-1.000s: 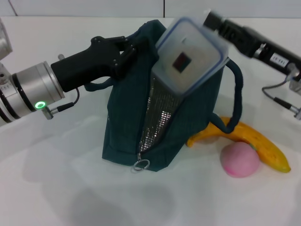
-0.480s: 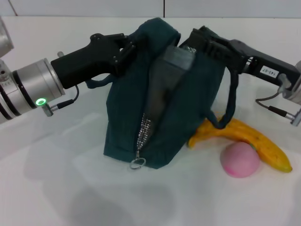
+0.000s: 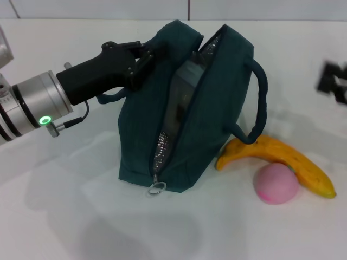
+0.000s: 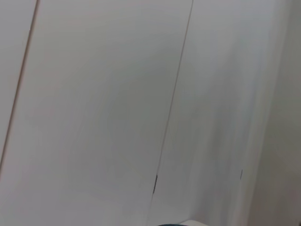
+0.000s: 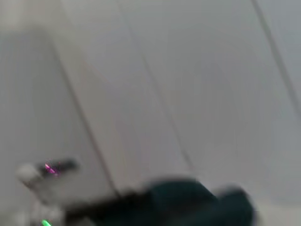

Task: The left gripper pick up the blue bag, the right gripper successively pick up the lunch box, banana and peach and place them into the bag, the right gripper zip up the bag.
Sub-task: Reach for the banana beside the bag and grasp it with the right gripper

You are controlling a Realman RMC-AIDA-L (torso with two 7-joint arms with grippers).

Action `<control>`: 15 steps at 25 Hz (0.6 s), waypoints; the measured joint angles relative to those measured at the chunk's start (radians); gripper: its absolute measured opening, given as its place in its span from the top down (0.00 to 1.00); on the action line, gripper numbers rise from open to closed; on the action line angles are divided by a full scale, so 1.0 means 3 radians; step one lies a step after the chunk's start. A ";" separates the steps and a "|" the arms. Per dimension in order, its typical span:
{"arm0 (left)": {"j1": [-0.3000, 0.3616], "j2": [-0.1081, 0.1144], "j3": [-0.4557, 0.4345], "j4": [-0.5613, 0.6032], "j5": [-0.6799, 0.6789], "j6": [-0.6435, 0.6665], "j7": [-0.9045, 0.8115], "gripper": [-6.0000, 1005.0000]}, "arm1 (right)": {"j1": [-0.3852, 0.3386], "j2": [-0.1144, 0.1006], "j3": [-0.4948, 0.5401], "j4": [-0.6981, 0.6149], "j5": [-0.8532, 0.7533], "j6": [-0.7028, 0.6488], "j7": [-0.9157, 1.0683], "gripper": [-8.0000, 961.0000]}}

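Observation:
The blue bag (image 3: 214, 124) stands upright on the white table (image 3: 81, 216), its zip open along the top and front. My left gripper (image 3: 147, 55) is shut on the bag's upper left edge and holds it up. The lunch box (image 3: 181, 89) sits inside the bag, partly showing through the opening. The banana (image 3: 290, 158) and the pink peach (image 3: 277, 183) lie on the table right of the bag, touching each other. My right gripper (image 3: 333, 81) is a blur at the right edge, apart from the bag. The bag also shows blurred in the right wrist view (image 5: 188, 202).
The zip's ring pull (image 3: 158, 188) hangs at the bag's front bottom. A bag handle (image 3: 261, 103) loops out to the right over the banana's end. The left wrist view shows only a wall.
The lunch box has gone from above the opening down into the bag. My right gripper has let it go and pulled away to the right edge. The left gripper has held still.

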 joint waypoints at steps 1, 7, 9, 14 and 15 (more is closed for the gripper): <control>0.0000 0.0000 0.0001 0.0000 0.0000 0.0001 0.0000 0.95 | -0.0123 0.0002 -0.0110 -0.0246 -0.0054 0.0124 0.0117 0.39; -0.0001 0.0000 0.0000 -0.0008 0.0000 0.0005 0.0021 0.95 | -0.0356 0.0012 -0.0897 -0.1000 -0.0375 0.0828 0.0829 0.37; -0.0009 0.0000 0.0000 -0.0018 0.0001 0.0003 0.0051 0.95 | -0.0318 0.0005 -0.1224 -0.1200 -0.0610 0.1047 0.1136 0.33; -0.0040 -0.0004 0.0000 -0.0021 0.0000 -0.0002 0.0078 0.95 | -0.0128 0.0001 -0.1761 -0.1725 -0.1151 0.1129 0.1744 0.22; -0.0040 -0.0004 0.0000 -0.0021 0.0000 -0.0002 0.0078 0.95 | -0.0128 0.0001 -0.1761 -0.1725 -0.1151 0.1129 0.1744 0.17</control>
